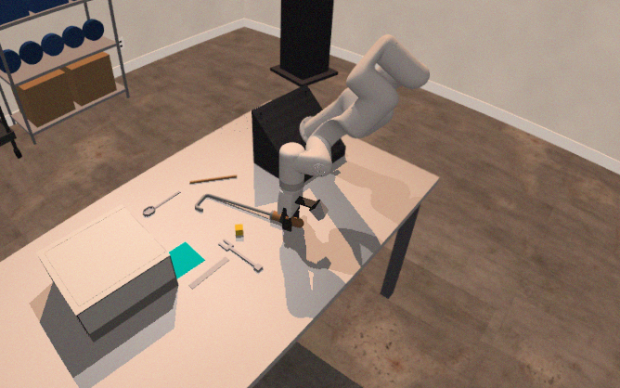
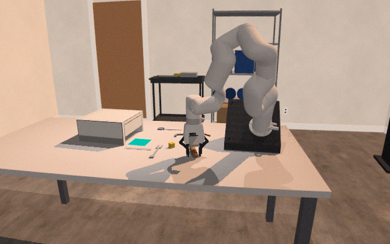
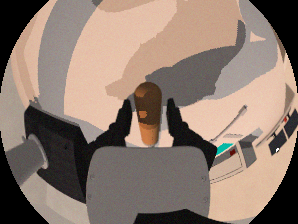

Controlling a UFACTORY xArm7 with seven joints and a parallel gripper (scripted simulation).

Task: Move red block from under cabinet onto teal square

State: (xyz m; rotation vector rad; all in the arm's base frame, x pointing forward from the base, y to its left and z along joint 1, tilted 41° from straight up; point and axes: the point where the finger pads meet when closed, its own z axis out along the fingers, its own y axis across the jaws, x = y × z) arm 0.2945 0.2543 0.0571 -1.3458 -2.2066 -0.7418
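The red block is hidden; I cannot see it under the grey cabinet, which also shows in the exterior view. The teal square lies on the table just beside the cabinet and is bare. A long metal hook tool with a wooden handle lies at mid-table. My gripper is lowered over that handle and points down. Its fingers straddle the handle on both sides and stand open, with small gaps to it.
A small yellow block sits between the handle and the teal square. A fork-ended tool, a flat grey bar, a ring-ended tool and a wooden stick lie around. The black robot base stands behind.
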